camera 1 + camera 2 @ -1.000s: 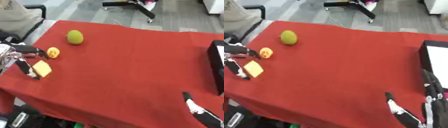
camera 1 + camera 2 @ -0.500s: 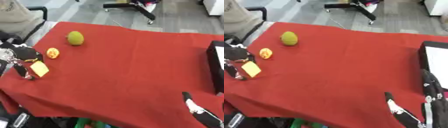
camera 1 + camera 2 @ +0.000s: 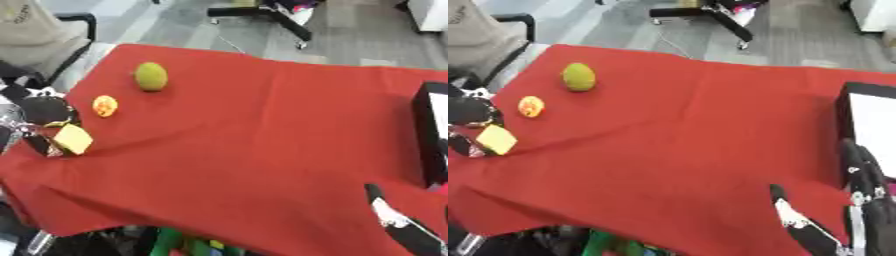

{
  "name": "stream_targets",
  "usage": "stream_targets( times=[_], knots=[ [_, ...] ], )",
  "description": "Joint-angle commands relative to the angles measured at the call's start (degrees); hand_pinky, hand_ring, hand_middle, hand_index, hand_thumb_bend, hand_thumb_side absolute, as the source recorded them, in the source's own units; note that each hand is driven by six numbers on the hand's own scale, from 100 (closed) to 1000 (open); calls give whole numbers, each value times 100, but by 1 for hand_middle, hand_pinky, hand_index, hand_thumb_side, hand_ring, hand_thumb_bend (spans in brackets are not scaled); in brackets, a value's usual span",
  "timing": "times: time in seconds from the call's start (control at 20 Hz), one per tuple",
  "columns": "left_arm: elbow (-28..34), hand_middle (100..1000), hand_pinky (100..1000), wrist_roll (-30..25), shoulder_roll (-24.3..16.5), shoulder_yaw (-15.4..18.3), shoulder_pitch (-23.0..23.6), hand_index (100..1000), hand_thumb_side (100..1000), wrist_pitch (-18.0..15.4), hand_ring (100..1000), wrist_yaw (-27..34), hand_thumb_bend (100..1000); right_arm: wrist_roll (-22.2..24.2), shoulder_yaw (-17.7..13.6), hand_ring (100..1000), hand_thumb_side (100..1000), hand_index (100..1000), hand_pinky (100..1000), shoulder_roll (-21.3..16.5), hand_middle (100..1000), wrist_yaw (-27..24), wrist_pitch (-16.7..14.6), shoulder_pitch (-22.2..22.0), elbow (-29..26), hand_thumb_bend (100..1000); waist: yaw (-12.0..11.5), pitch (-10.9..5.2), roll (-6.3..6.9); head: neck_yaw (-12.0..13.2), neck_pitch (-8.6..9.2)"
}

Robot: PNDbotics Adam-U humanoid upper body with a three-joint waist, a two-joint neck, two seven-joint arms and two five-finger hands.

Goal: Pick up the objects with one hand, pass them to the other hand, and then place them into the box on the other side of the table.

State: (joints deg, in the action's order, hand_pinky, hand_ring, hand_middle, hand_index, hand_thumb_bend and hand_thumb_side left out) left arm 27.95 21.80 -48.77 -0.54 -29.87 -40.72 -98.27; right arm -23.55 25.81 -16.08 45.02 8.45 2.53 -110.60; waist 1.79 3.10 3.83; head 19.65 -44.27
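Note:
A yellow block (image 3: 73, 138) lies at the table's left edge with my left hand (image 3: 39, 116) curled round it. Just beyond it sits a small orange fruit (image 3: 105, 106), and farther back a green-yellow fruit (image 3: 150, 76). The black box (image 3: 868, 130) with a white inside stands at the right edge. My right hand (image 3: 866, 192) is open at the lower right, fingers up, in front of the box.
The red cloth (image 3: 262, 140) covers the table and is rumpled near the left edge. A chair (image 3: 35, 35) stands beyond the left corner and an office chair base (image 3: 262, 12) lies on the floor behind.
My left hand has closed in on the yellow block. The right hand has hardly moved. The camera has shifted slightly.

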Motion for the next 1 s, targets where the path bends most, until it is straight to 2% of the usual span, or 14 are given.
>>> stream_targets(
  times=[0.05,0.2,0.45,0.6,0.8,1.0],
  knots=[
    [50,429,789,-28,-149,108,-15,515,291,-45,497,170,326,-4,-18,997,519,1000,887,-19,931,-40,0,37,-109,501,-1,-53,-19,26,15],
    [251,418,784,-257,-212,237,-39,510,270,-125,496,537,245,-5,-19,997,520,1000,888,-20,931,-43,1,32,-108,502,-8,-59,-19,28,15],
    [777,400,773,-908,-254,492,-56,503,244,-361,493,1562,100,-6,-29,997,520,1000,888,-19,931,-41,6,27,-112,500,-18,-65,-24,22,15],
    [1109,390,760,-1385,-246,644,-60,501,245,-507,494,2342,100,-8,-39,997,520,1000,888,-18,931,-38,13,28,-119,504,-22,-67,-28,16,15],
    [1436,368,724,-2131,-179,826,-35,497,244,-780,492,3696,100,-8,-51,996,520,1000,888,-18,931,-37,24,30,-129,506,-29,-69,-33,-5,15],
    [1645,346,685,-3175,-66,879,29,491,248,-1074,489,5595,100,-4,-52,996,520,1000,888,-16,931,-38,25,33,-130,507,-34,-70,-35,-14,15]
  ],
)
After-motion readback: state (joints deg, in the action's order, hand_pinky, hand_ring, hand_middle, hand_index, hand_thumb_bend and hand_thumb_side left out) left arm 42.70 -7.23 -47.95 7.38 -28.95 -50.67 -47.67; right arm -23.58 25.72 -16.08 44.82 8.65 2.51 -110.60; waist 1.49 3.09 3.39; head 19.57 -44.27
